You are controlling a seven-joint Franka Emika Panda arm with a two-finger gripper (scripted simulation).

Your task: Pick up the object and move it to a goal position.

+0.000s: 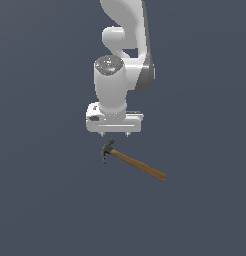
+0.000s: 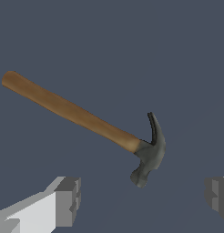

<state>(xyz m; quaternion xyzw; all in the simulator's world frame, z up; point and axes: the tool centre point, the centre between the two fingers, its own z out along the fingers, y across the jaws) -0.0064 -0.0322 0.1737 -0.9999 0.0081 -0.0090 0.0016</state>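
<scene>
Gripper (image 1: 115,134) spread wide, holding nothing. Hammer (image 1: 133,161) flat on floor just below/ahead of tips, untouched. Wrist view only: both pads (image 2: 68,200) w/ head (image 2: 149,154) between them, handle off past one finger. Ext view only: arm (image 1: 122,65) upright above.

Upper links of the white arm (image 1: 126,30) cut off by the exterior view's top edge — base nowhere in frame. In the wrist view, only the tips of the end effector (image 2: 143,200) fingers (image 2: 68,200) visible, both clipped by the frame's edges. Small in the exterior view, but still possible to tell claw from face on the hammer (image 1: 132,161) head.
</scene>
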